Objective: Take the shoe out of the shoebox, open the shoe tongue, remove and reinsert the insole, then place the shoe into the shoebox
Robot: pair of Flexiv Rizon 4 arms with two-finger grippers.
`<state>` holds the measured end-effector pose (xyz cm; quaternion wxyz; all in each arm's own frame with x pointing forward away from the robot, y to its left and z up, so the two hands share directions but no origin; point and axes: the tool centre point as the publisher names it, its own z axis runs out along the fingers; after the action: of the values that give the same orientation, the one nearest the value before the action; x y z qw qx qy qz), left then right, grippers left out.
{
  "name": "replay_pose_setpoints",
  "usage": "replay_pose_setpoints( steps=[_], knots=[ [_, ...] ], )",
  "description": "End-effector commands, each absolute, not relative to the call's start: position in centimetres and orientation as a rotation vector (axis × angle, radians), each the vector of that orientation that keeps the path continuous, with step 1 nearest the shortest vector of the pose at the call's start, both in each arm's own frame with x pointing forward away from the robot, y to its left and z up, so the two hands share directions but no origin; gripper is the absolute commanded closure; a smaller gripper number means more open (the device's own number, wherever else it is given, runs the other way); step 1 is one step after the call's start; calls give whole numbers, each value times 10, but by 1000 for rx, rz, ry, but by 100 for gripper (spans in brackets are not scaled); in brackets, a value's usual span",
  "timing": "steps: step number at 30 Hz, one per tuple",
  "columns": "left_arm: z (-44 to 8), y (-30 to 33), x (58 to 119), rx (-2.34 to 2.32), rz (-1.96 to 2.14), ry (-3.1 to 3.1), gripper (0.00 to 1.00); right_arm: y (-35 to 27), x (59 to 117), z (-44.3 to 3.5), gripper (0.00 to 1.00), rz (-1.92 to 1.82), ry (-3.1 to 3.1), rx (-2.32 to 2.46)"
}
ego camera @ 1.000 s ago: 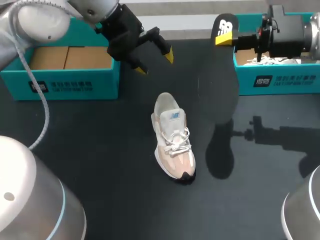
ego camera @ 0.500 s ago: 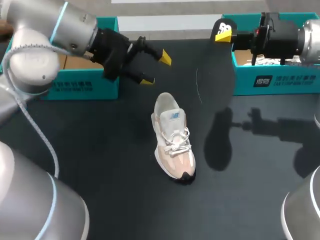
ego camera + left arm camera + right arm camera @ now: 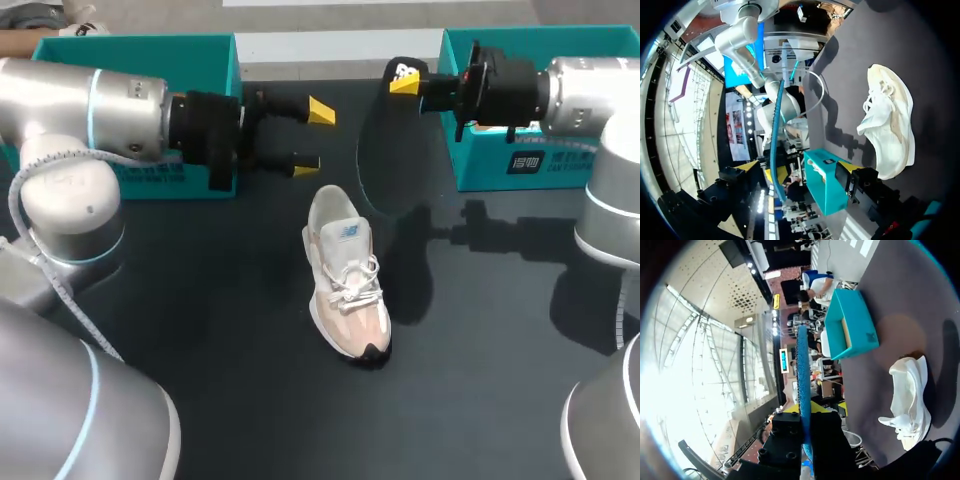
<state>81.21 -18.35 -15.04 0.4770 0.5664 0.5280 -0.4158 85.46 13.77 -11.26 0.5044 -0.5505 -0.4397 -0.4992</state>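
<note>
From the head view, the shoe (image 3: 345,275) stands on its sole in the middle of the dark worktop (image 3: 200,330), outside both boxes, with its black toe tip toward the near edge. It is white and pale pink with white laces. A small blue mark on its tongue is too small to read. The left gripper (image 3: 312,138) hovers just behind the shoe's heel, its fingers spread with nothing between them. The right gripper (image 3: 408,82) has its fingers pinched on the heel end of the black insole (image 3: 385,140), which hangs above the worktop beside the shoe. A white logo shows at that end. The left shoebox (image 3: 140,40) and the right shoebox (image 3: 500,35) are teal, each with a dark label and dark print on its front wall.

From the left wrist view, the left gripper (image 3: 799,166) shows its yellow tips set wide apart. Ahead of it the insole (image 3: 774,150) is seen edge-on as a thin blue strip, with the right shoebox (image 3: 827,185) beyond and the shoe (image 3: 890,130) off to one side.

From the right wrist view, the right gripper (image 3: 807,412) clamps the insole (image 3: 802,365) between its fingers, edge-on. The shoe (image 3: 910,395) lies beside them on the worktop, and the left shoebox (image 3: 850,325) sits farther ahead with a small dark label on its wall.
</note>
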Motion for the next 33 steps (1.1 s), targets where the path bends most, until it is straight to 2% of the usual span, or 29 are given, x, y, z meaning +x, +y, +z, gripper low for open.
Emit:
replay_pose_setpoints(
  steps=[1,3,5,8,12,16,20,25,28,31,33],
  knots=[
    [-154,-193,811,1305,-1021,1261,4,160,861,-121,100,-1209,-1047,-1319],
    [-152,-198,811,1285,-1032,1244,11,165,860,-123,100,-1196,-1045,-1312],
    [-149,-203,812,1271,-1035,1221,11,171,860,-125,100,-1180,-1047,-1301],
    [-145,-212,812,1252,-1050,1200,18,178,861,-127,100,-1174,-1046,-1287],
    [-144,-225,815,1241,-1066,1183,44,185,862,-128,100,-1167,-1048,-1274],
    [-146,-233,813,1257,-1082,1175,56,185,862,-129,100,-1168,-1048,-1273],
    [-148,-234,810,1262,-1092,1171,59,183,862,-128,100,-1165,-1054,-1280],
    [-146,-229,807,1254,-1099,1172,58,178,862,-127,100,-1144,-1065,-1281],
    [-144,-225,805,1251,-1102,1169,61,174,862,-127,100,-1136,-1068,-1282],
    [-144,-224,802,1253,-1106,1167,71,172,864,-127,100,-1127,-1073,-1289],
    [-145,-224,801,1252,-1111,1167,72,171,865,-126,100,-1126,-1074,-1293]
  ],
)
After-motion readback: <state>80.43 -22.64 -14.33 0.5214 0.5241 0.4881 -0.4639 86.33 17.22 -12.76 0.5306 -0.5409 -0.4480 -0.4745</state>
